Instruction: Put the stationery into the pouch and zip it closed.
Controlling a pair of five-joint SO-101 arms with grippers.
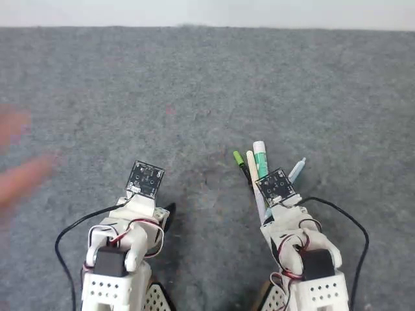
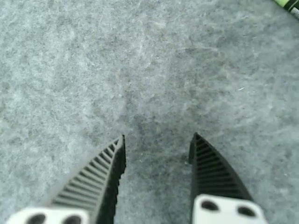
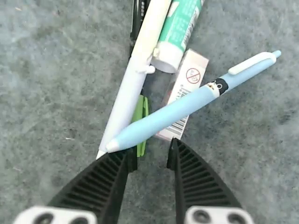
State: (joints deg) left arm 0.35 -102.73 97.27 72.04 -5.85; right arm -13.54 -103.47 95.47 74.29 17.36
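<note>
Several pieces of stationery lie in a loose pile on the grey carpet, right under my right arm (image 1: 280,194). They include a light blue pen (image 3: 187,105), a white pen (image 3: 135,74), a green-and-white glue stick (image 3: 180,28), a small pink-and-white box (image 3: 186,91), a green pen (image 1: 238,159) and a black pen (image 3: 139,14). My right gripper (image 3: 152,151) hovers open at the near end of the pile, close to the blue pen's tip, holding nothing. My left gripper (image 2: 159,135) is open over bare carpet, well to the left of the pile.
Grey carpet (image 1: 207,84) covers the whole table. The far half and the strip between the two arms are bare carpet. Cables loop beside both arm bases near the front edge.
</note>
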